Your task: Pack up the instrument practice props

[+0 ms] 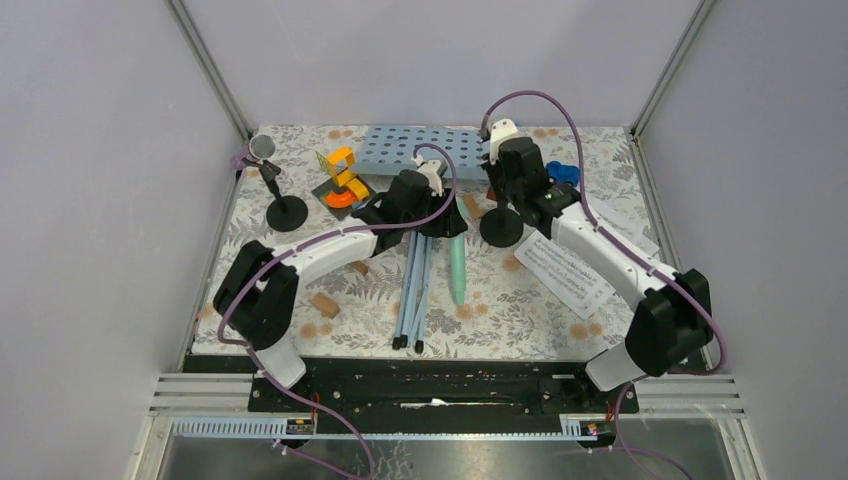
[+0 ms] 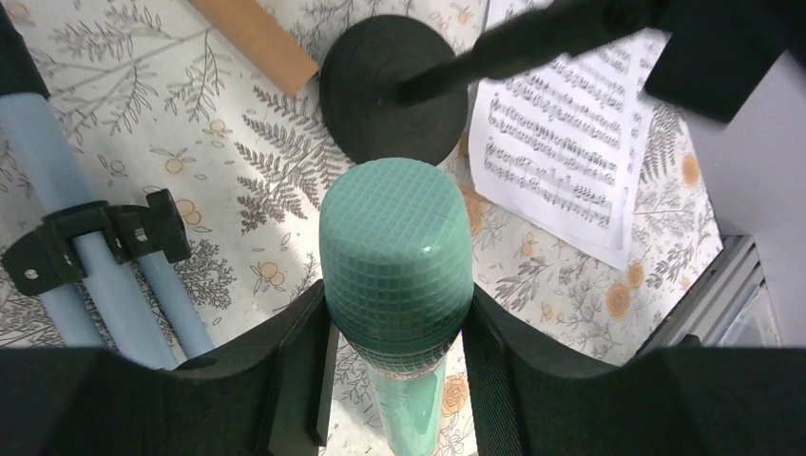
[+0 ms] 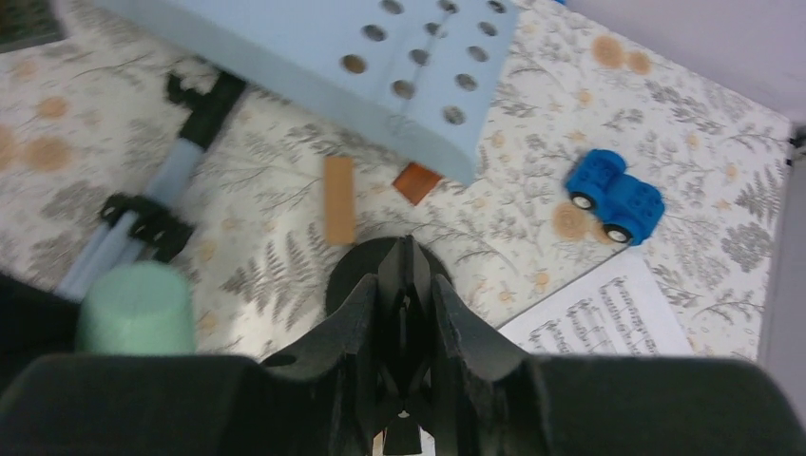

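Now, your largest prop, the pale blue music rack [image 1: 425,150], lies flat just beyond both pincers, its tripod legs [image 1: 412,290] running back close beside your left pincer [image 2: 397,306]. White sheet-music pages [image 1: 565,270] lie near your right pincer [image 3: 407,277], partly under its arm. That right pincer is clenched on the stem of a black mic holder [image 2: 380,90], whose round base sits directly below it. Your left pincer grasps the mint-green microphone [image 2: 395,237] by its head, a finger on either side.

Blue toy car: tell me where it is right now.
In the top view the blue toy car sits far right, just right of the pale blue rack and beyond the sheet music.
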Action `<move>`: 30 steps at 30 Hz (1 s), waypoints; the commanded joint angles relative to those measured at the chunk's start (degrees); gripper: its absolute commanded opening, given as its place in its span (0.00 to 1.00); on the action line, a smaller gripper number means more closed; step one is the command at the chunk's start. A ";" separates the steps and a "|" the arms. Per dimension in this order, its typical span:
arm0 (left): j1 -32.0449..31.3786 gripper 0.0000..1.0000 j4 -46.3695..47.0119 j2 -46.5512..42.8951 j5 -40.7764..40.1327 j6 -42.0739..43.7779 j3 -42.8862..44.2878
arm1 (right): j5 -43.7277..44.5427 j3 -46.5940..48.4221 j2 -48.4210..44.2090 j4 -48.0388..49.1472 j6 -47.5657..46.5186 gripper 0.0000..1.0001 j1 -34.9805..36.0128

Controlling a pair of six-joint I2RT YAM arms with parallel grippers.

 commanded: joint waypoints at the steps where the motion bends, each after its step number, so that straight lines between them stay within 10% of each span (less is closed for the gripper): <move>1: 0.60 0.00 4.48 2.77 2.18 -0.73 2.92 | 1.64 5.99 3.43 3.04 -0.49 0.00 -4.06; 9: 1.52 0.00 3.70 9.05 0.88 0.94 7.57 | -2.36 9.55 6.51 1.25 3.39 0.00 -9.47; 15: 1.63 0.00 -4.38 14.48 -2.80 2.85 12.66 | -5.95 9.17 6.25 -0.31 4.64 0.65 -10.02; 30: 0.13 0.41 -10.49 20.91 -15.65 1.23 14.16 | -19.13 -1.86 -13.80 2.36 11.89 0.87 -10.00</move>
